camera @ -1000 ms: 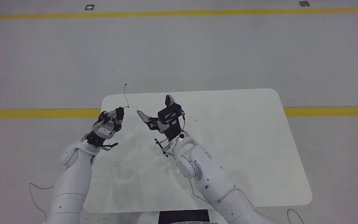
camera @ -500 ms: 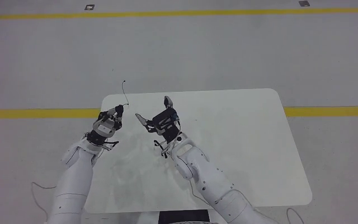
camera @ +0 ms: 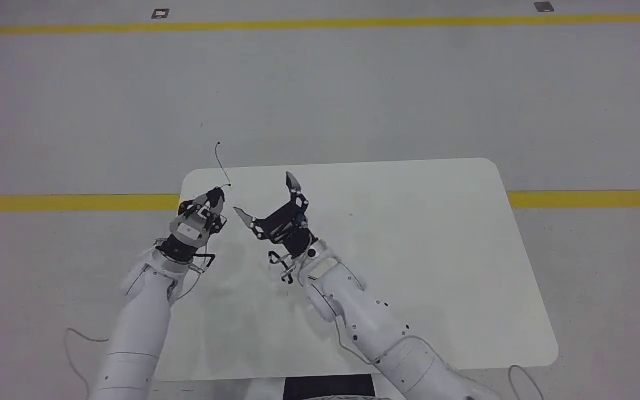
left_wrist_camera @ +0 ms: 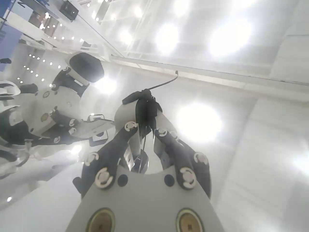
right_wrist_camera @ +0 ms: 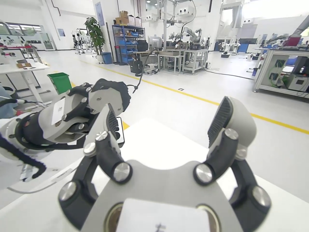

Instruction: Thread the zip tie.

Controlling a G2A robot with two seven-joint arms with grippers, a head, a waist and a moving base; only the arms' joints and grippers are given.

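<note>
The zip tie [camera: 222,166] is a thin black strand, gently curved and not looped. Its near end is pinched in the left gripper [camera: 214,196] above the table's [camera: 450,250] far-left corner. The free end sticks up and away, past the far edge, tipped by a small bent head.

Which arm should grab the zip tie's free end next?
Right, likely. The right gripper is open and empty, close beside the left gripper, which is shut on the zip tie; its free end sticks out past that gripper.
</note>
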